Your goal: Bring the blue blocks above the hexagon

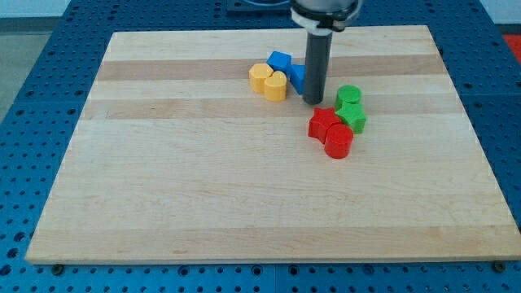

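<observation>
Two blue blocks lie near the view's top centre: a blue cube-like block and a second blue block partly hidden behind the rod. My tip rests on the board just right of and below the second blue block, touching or almost touching it. Two yellow blocks sit left of the blue ones: one hexagon-like and one heart-like. Right of my tip are a green round block and a green star-like block. Below them are a red star-like block and a red round block.
The wooden board lies on a blue perforated table. The arm's light grey mount hangs over the board's top edge.
</observation>
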`<move>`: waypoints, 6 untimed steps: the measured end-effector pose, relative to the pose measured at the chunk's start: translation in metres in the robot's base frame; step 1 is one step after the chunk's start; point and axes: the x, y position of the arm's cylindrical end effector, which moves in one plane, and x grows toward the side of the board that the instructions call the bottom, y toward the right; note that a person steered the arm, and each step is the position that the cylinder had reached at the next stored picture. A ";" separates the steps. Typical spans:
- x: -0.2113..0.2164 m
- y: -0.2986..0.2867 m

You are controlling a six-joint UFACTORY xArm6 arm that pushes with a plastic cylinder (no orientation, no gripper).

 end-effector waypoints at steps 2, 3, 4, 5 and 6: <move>-0.043 -0.014; -0.061 -0.031; -0.069 -0.049; -0.069 -0.073; -0.069 -0.093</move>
